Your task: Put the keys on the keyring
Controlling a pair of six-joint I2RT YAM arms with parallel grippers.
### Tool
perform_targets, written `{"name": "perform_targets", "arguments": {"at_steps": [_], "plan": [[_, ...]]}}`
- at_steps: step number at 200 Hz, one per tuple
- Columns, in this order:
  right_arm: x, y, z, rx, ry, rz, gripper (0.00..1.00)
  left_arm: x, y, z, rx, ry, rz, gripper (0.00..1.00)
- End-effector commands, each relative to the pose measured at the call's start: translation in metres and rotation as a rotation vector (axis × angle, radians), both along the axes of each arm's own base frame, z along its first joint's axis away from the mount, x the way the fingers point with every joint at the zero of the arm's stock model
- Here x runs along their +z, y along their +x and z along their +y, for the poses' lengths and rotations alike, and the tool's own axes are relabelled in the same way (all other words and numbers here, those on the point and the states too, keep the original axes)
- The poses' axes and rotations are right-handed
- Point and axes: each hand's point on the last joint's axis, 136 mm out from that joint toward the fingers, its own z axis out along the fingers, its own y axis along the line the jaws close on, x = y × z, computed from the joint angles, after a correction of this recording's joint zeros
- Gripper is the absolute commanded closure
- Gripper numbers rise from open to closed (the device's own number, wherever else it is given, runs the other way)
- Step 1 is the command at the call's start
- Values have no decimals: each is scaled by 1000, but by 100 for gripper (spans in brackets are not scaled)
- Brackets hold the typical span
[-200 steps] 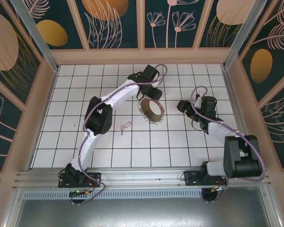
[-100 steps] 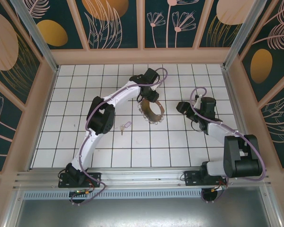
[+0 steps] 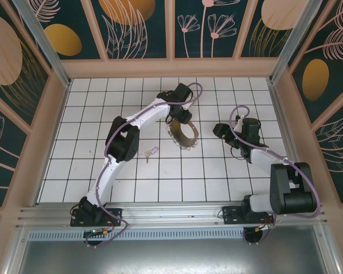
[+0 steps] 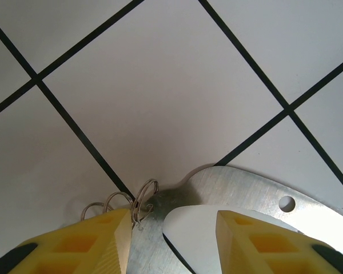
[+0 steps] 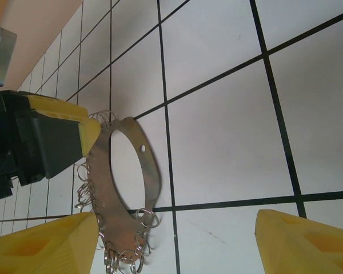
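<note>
The keyring (image 3: 183, 135) lies on the white tiled bench (image 3: 91, 171), about midway between the two arms. It is a flat brownish metal band with small wire loops (image 5: 121, 251) fringing its outer rim and one small hole (image 4: 286, 203) punched through the band.

The left tool (image 3: 182, 117) is down at the keyring's far edge. In the left wrist view the tool (image 4: 174, 228) has one yellow finger (image 4: 103, 240) outside the rim, against a few of the wire loops (image 4: 144, 198), and the other finger (image 4: 257, 240) on the inner side of the band, so the band (image 4: 246, 191) runs between the two. Some white tile shows between the band's inner edge and that second finger. The tool is not clamped on the band, only straddling it.

The right tool (image 3: 220, 128) sits just to the right of the keyring, pointing toward it. Its fingers (image 5: 46, 245) are spread wide and released, with bare tile between them; the keyring (image 5: 155, 171) lies ahead of them, untouched.

The key (image 3: 150, 152), with its pale lilac tag, lies flat on the bench to the left of the keyring and a little nearer the arm bases, apart from the ring and from both tools.
</note>
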Motion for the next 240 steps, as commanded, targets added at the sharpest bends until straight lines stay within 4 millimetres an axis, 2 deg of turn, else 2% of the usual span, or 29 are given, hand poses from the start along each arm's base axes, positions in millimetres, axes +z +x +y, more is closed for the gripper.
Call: {"name": "perform_targets", "arguments": {"at_steps": [1, 115, 240], "plan": [[0, 1, 2, 2, 0, -16, 27, -5, 7, 3, 5, 26, -17, 56], [-1, 0, 0, 0, -10, -19, 27, -9, 8, 5, 1, 42, -27, 59], [0, 0, -1, 0, -19, -20, 28, -26, 6, 7, 0, 58, -11, 61]]}}
